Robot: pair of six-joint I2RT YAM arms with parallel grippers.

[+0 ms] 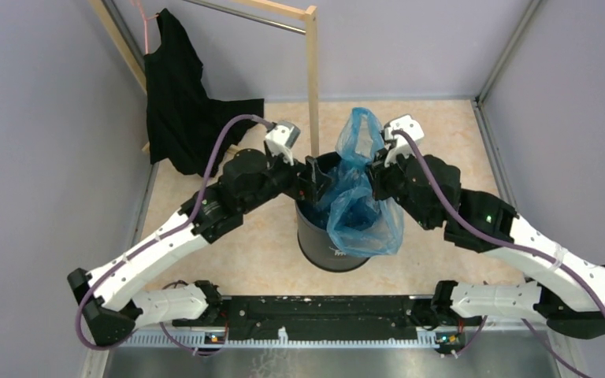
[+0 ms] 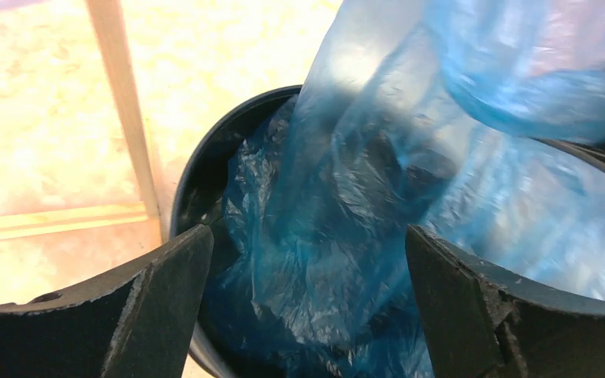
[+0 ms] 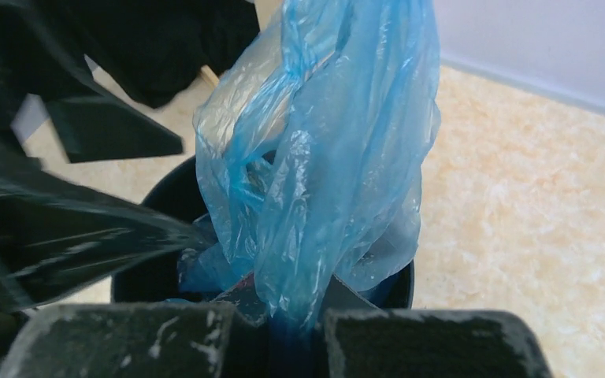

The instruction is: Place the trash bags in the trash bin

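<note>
The trash bin [image 1: 327,250] is a dark cylinder in the middle of the floor, between the two arms. The light-blue trash bag [image 1: 360,211] lies partly inside it, spills over its front right rim and sticks up above it. My left gripper [image 1: 316,181] hovers at the bin's left rim. In the left wrist view the left gripper [image 2: 307,303] stands open, its jaws wide apart over the crumpled bag [image 2: 347,220] inside the bin [image 2: 205,161], gripping nothing. My right gripper [image 3: 295,339] is shut on a bunched fold of the bag [image 3: 323,150] above the bin [image 3: 154,197].
A black garment [image 1: 180,102] hangs on a wooden rack [image 1: 312,79] behind and left of the bin. The rack's post [image 2: 122,110] stands close to the bin's far rim. Grey walls close in the floor on the left, back and right.
</note>
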